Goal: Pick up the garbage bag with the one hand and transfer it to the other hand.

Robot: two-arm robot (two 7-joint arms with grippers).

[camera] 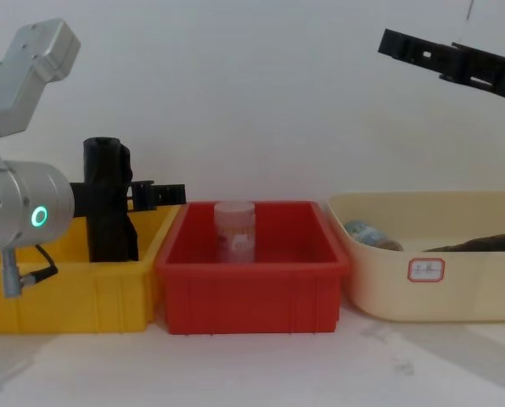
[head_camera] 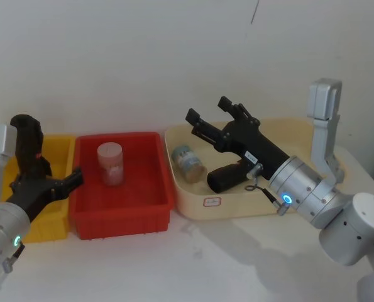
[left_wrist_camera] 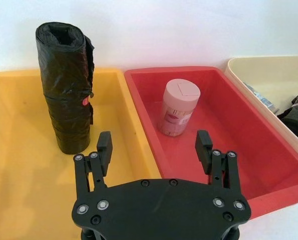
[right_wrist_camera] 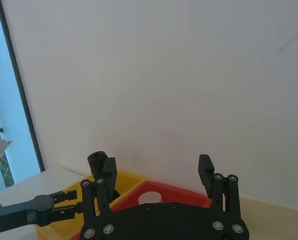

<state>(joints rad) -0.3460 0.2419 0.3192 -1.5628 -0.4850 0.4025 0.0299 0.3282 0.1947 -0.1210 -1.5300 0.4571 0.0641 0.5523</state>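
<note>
The garbage bag [head_camera: 28, 143] [left_wrist_camera: 66, 85] [camera: 108, 203], a black roll with a small red label, stands upright in the yellow bin [head_camera: 60, 151] [camera: 65, 292]. My left gripper [head_camera: 48, 185] [left_wrist_camera: 154, 147] [camera: 150, 193], the one with the green-cyan wrist ring, hangs low over that bin. It is open, and the roll stands just beyond its fingertips, apart from them. My right gripper [head_camera: 209, 112] [right_wrist_camera: 157, 170] [camera: 422, 52], with the blue ring, is raised above the cream bin [head_camera: 237, 204] and open, with nothing between its fingers.
The red bin [head_camera: 121, 214] in the middle holds an upright clear jar [head_camera: 110, 163] [left_wrist_camera: 178, 107]. In the cream bin lie a small jar [head_camera: 188, 162] and another black roll [head_camera: 227, 177]. A white wall stands close behind the bins.
</note>
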